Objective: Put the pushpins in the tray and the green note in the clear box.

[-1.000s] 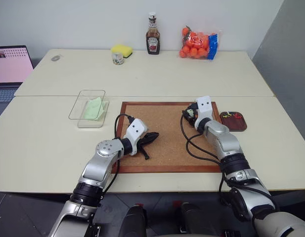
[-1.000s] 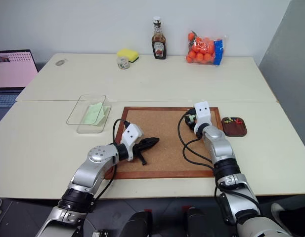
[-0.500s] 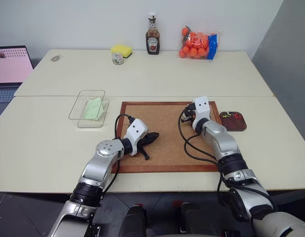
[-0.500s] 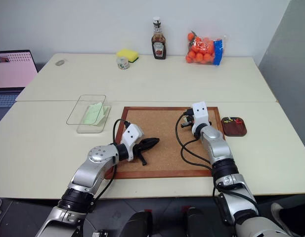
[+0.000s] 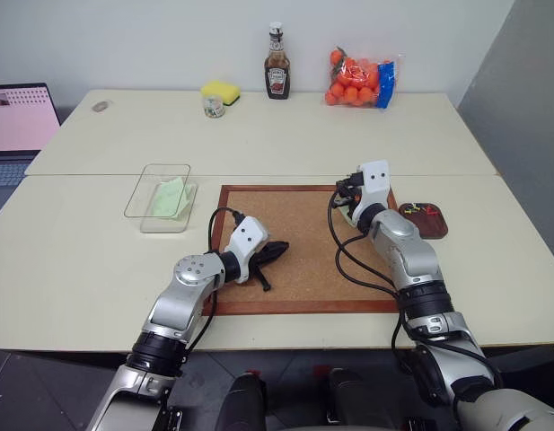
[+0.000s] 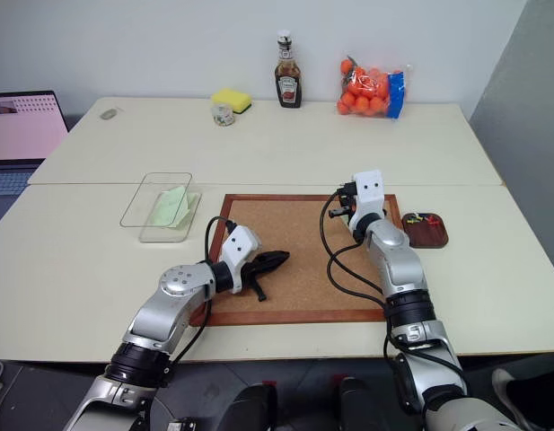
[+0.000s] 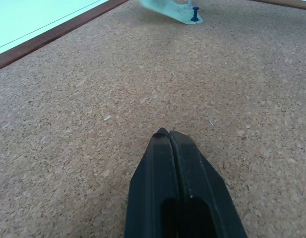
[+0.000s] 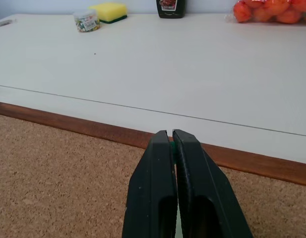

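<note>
Pushpin (image 8: 171, 144) pinched in raised, level right tool (image 8: 168, 135).

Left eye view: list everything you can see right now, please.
table: two, cream, pushed together
corkboard: one, wood-framed, centre front
clear box: one, left of corkboard
green note: one, inside clear box
tray: one, dark brown, right of corkboard
pushpins: a few, red and yellow, in tray
pale slip: one, on corkboard, with a blue pin in it
ketchup bottle, yellow sponge, small jar, bag of oranges: far edge
laptop: far left
left gripper: shut, over corkboard
right gripper: shut on what looks like a green pushpin
</note>
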